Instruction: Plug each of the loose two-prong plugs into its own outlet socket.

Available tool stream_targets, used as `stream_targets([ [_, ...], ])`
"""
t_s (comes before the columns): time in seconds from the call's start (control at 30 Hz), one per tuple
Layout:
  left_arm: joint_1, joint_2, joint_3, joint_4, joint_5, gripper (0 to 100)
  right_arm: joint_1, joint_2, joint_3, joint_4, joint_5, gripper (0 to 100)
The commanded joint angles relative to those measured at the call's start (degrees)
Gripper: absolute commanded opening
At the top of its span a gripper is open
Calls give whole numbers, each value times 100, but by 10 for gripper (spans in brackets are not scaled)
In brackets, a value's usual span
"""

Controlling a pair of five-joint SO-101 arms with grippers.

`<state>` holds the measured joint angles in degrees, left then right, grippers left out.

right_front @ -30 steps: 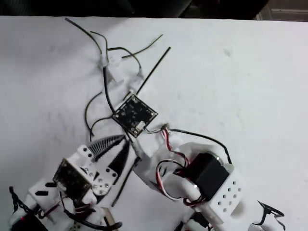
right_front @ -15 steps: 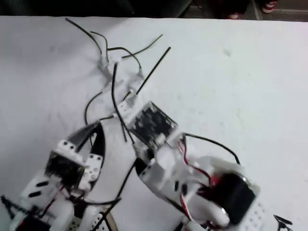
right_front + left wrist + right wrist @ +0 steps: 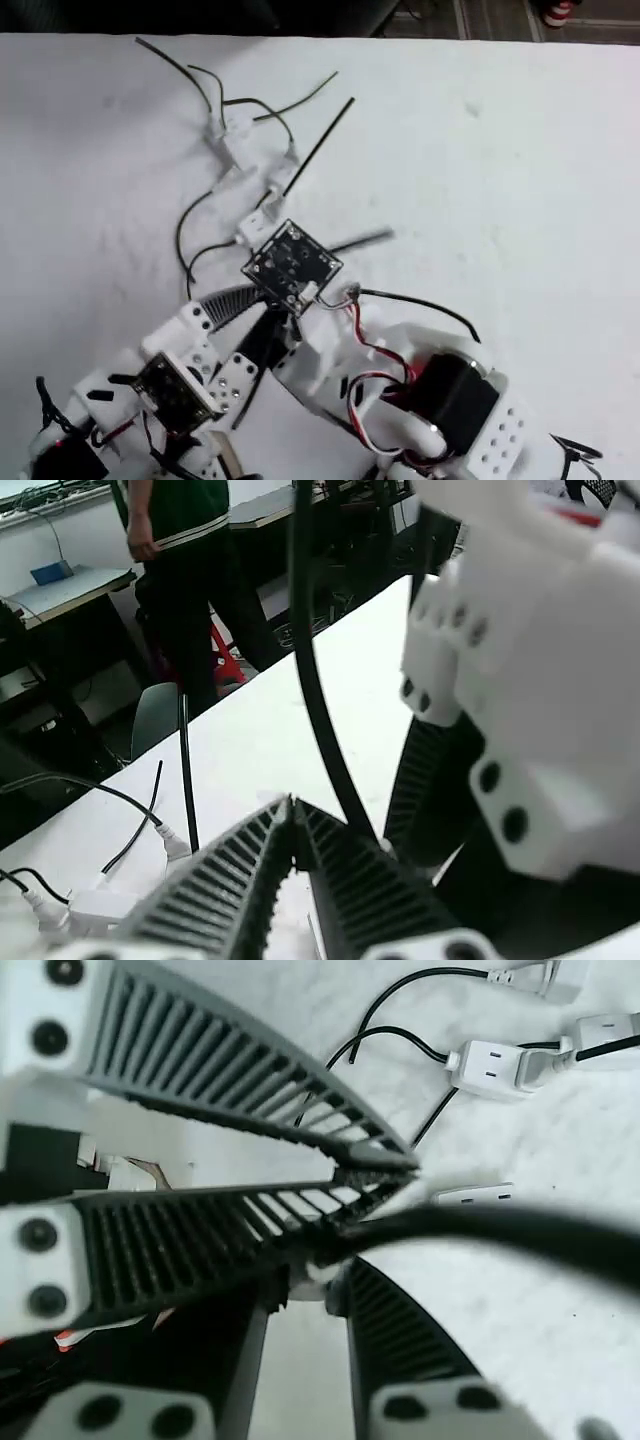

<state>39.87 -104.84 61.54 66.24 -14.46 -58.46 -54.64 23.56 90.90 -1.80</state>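
The right gripper (image 3: 322, 1260) is narrowed across a black cord (image 3: 470, 1228). The contact is blurred, so a firm clamp is probable, not confirmed. The left gripper (image 3: 293, 820) stands with its ribbed jaws tip to tip, and nothing is seen between them. The cord's long axis lies crosswise to the right jaws and runs off to that arm's right over the table (image 3: 500, 150). Its plug end cannot be located. The white socket blocks (image 3: 275, 194) lie beyond both grippers' tips, strung in a rough line leading away from the arms. The nearest block (image 3: 250, 229) sits just past the tips, about equally near to both arms. One socket (image 3: 488, 1068) presents a two-slot face. It is box-shaped, in hard, smooth plastic. The cords are thin, round and pliant, and the table surface is matt white.
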Motion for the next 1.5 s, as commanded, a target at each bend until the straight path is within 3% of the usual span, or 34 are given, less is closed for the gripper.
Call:
stream_targets([
  [0.0,163,31,0,9,-220,24,-57,31,-18,-40,-26,16],
  [0.2,154,31,0,202,-299,24,-40,31,273,-40,-26,16],
  [0.33,-119,31,0,396,-1099,24,453,31,343,-145,123,16],
  [0.53,-1877,31,18,536,-1319,24,1446,48,501,-453,888,16],
  [0.73,-3565,31,404,879,-1345,24,1631,48,1600,-1508,1468,16],
  [0.93,-4549,31,1943,-70,-1371,24,2070,48,2760,-3169,2470,16],
  [1.13,-4866,31,3086,-1029,-1371,24,2141,119,3235,-3802,2549,16],
  [1.47,-4884,31,3138,-941,-1371,24,2905,2985,1670,-4004,2699,16],
])
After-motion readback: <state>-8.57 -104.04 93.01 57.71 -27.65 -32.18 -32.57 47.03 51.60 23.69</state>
